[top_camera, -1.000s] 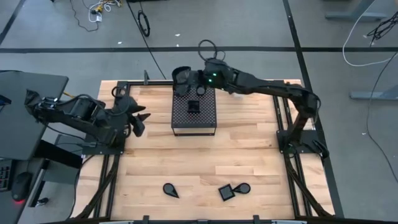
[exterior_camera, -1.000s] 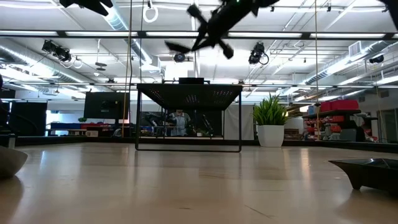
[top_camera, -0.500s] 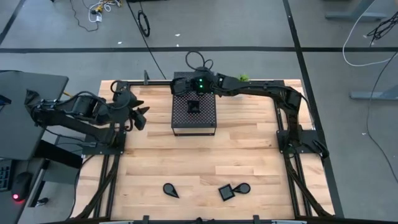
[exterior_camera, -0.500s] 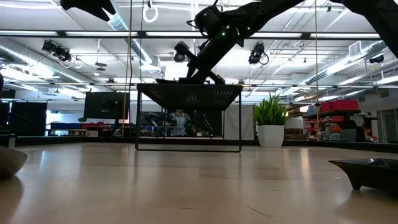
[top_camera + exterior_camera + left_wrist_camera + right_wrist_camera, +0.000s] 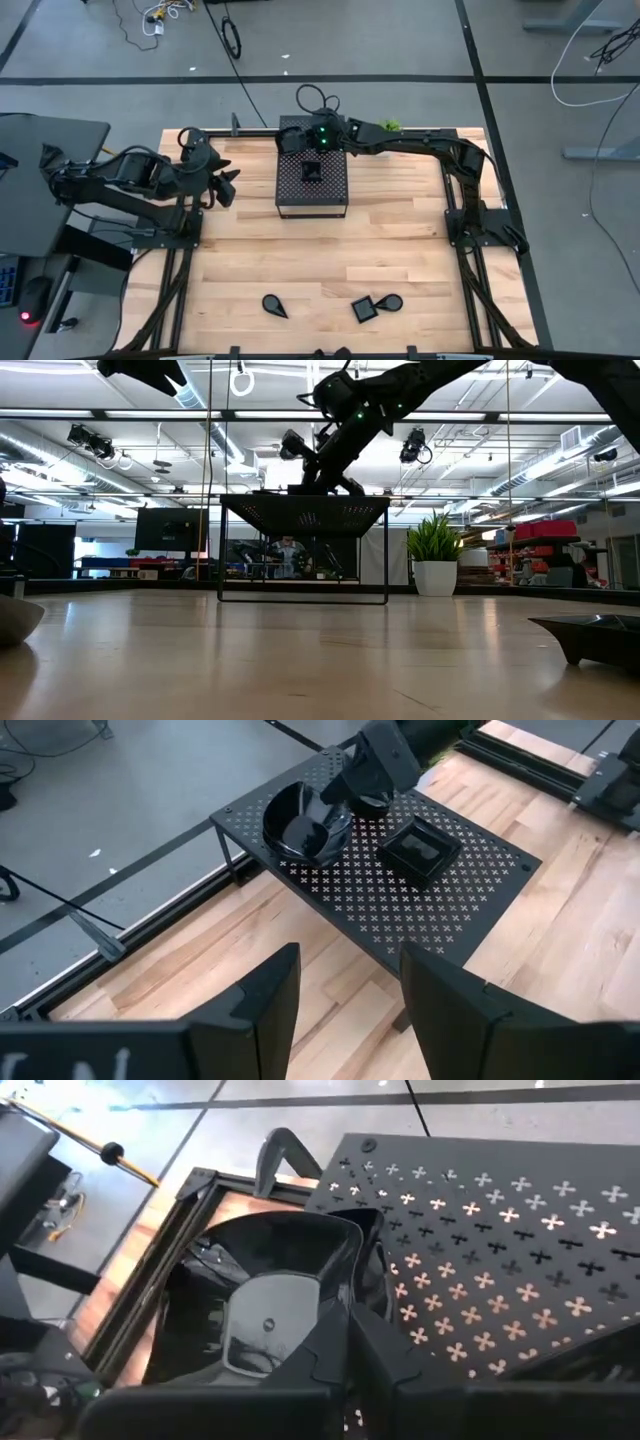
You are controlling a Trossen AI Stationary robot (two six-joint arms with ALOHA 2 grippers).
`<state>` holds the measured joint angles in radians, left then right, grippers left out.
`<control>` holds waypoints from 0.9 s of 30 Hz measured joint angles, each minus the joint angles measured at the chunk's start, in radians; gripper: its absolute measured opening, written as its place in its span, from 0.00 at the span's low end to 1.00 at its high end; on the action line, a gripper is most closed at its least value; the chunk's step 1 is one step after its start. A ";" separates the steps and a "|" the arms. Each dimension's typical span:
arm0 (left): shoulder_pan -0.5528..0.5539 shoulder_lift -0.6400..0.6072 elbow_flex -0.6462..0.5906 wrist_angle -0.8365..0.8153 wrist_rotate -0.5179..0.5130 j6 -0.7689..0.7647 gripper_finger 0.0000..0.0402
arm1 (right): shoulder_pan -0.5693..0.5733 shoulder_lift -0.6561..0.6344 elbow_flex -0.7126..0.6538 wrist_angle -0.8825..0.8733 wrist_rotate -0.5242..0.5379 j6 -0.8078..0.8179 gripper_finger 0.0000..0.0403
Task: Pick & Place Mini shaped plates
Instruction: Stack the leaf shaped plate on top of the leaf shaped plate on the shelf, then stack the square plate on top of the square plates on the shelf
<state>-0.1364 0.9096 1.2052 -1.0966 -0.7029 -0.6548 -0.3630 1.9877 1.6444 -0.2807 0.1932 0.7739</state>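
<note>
Since a second ago our right gripper (image 5: 345, 795) has swung down onto the perforated box (image 5: 312, 196) — fingers pinching a rounded plate (image 5: 303, 822) now resting there, ready for release; left gripper (image 5: 222, 187) waits wide.

perforated box (image 5: 312, 182) | potted plant (image 5: 436, 565) (on table) | table (image 5: 400, 260)

No readable text, labels, brands, numbers or signs anywhere; far-room markings too small to read.
</note>
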 joint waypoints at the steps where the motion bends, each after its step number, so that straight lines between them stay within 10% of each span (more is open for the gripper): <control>1: 0.000 0.000 0.000 0.000 0.000 0.000 0.44 | 0.000 0.000 0.000 0.001 0.000 -0.008 0.05; 20: 0.000 0.000 0.000 0.000 0.000 -0.011 0.44 | -0.025 -0.005 0.000 0.093 0.082 -0.290 0.33; 27: 0.000 0.000 -0.001 0.000 0.012 -0.015 0.44 | -0.031 -0.104 0.000 0.108 -0.112 -0.332 0.42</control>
<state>-0.1364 0.9096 1.2045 -1.0966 -0.6913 -0.6701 -0.3943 1.8840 1.6444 -0.1727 0.0816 0.4416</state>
